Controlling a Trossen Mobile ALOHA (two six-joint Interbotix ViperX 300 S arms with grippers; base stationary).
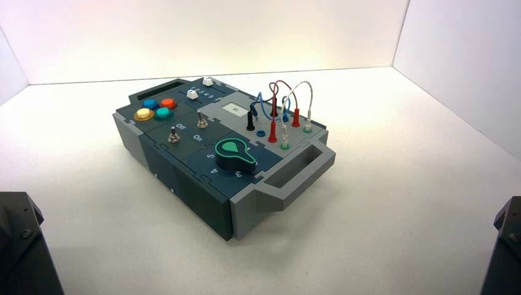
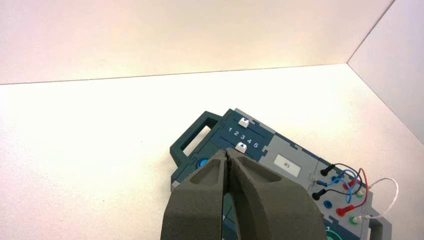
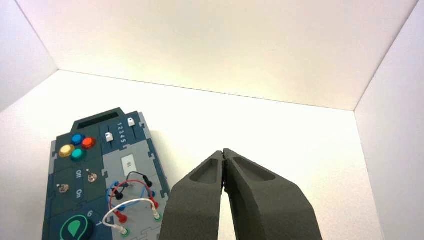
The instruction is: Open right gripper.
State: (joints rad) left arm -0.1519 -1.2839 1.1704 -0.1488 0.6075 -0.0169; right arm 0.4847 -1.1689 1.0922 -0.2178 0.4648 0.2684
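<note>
My right gripper [image 3: 223, 156] is shut and empty, its tips touching, held above the white table to the right of the box [image 3: 145, 150]. In the high view only the right arm's dark base [image 1: 505, 246] shows at the lower right corner. My left gripper [image 2: 227, 159] is shut and empty too, held over the box's far-left part, close to the blue button [image 2: 202, 162]. The left arm's base [image 1: 21, 246] sits parked at the lower left corner.
The blue-grey box [image 1: 184, 178] stands turned on the table. It bears coloured buttons [image 1: 156, 109], two white sliders [image 1: 193, 94], two toggle switches [image 1: 174, 135], a green knob [image 1: 235, 153], plugged wires [image 1: 285, 110] and a grey handle [image 1: 301, 172]. White walls [image 1: 454, 49] enclose the table.
</note>
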